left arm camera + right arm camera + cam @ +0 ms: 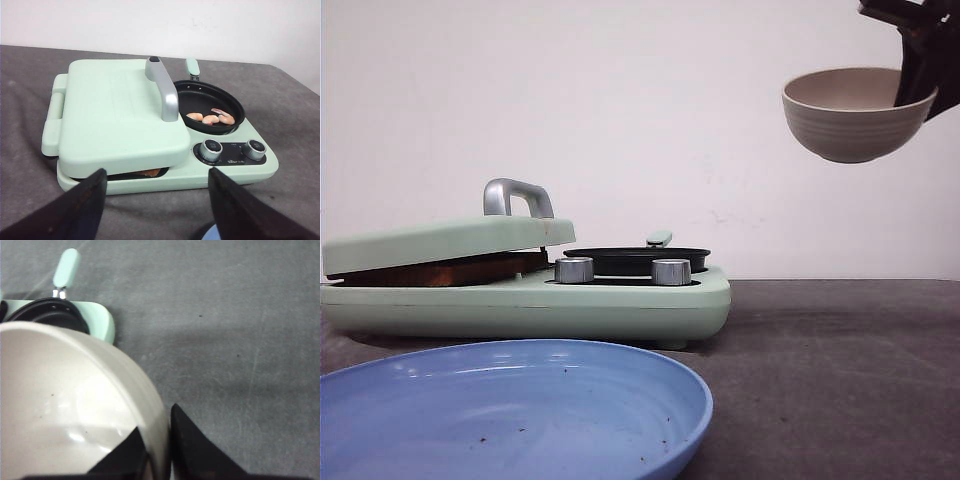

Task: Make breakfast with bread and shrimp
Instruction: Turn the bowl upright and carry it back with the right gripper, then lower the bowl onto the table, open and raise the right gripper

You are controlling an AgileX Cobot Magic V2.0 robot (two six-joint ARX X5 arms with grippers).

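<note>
Grey, rough cloth covers the table, and I see a plain white wall behind it. One mint green cooker sits on the table, smooth and boxy. It has one flat lid with a shiny silver handle, and two round silver knobs on its front.

Under the lid I can see a brown edge of bread peeking out. I cannot count the slices. Beside the lid, one round black pan sits in the cooker. Three small curled pink shrimp lie in the pan.

One big blue plate sits in front of the cooker. It is smooth, with tiny dark specks.

My right gripper pinches the rim of one beige bowl with ribbed sides. It holds the bowl high in the air, off past the pan end of the cooker.

My left gripper hangs in front of the cooker, its two black fingers spread wide, holding nothing.
</note>
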